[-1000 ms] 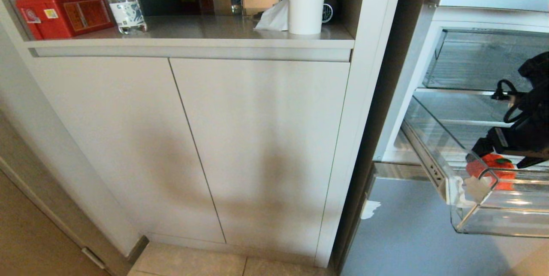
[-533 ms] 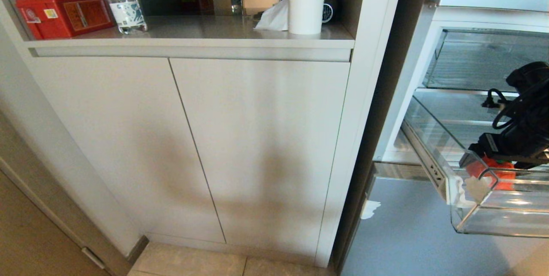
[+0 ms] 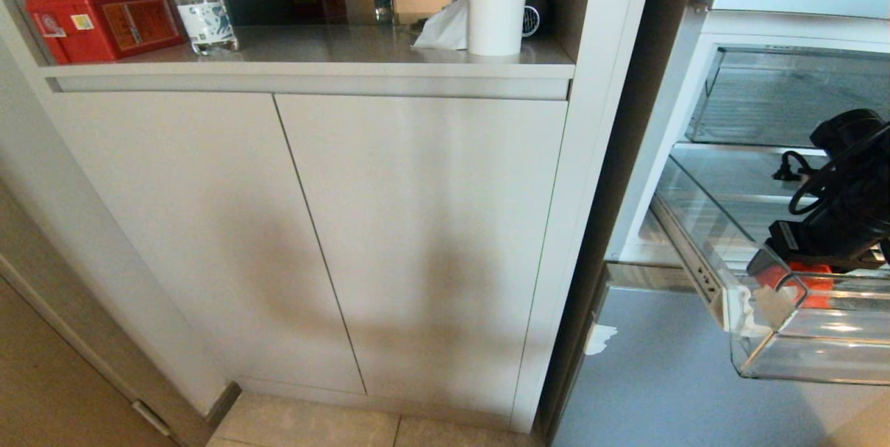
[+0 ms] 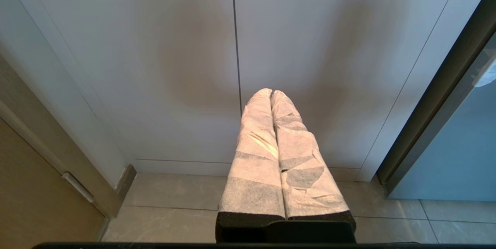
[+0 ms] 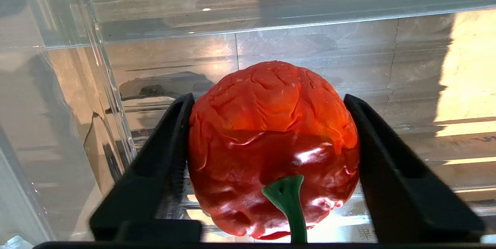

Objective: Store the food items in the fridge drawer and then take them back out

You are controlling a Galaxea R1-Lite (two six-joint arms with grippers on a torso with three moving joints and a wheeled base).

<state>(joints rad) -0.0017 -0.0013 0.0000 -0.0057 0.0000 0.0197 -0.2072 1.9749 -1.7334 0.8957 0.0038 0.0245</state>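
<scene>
The fridge drawer (image 3: 751, 308) stands pulled out, and the red fruit (image 5: 273, 148) lies near its chipped front corner. The right tool (image 5: 267, 133) grasps the fruit inside the drawer. The left tool (image 4: 271, 102) hangs clenched before the cabinet doors (image 3: 417, 238).

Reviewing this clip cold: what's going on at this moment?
The right gripper is down inside the pulled-out clear fridge drawer, its fingers against both sides of a red pepper-like food item with a green stem. Whether the grip is firm is unclear. The left gripper hangs shut and idle in front of the white cabinet doors, low above the tiled floor.
</scene>
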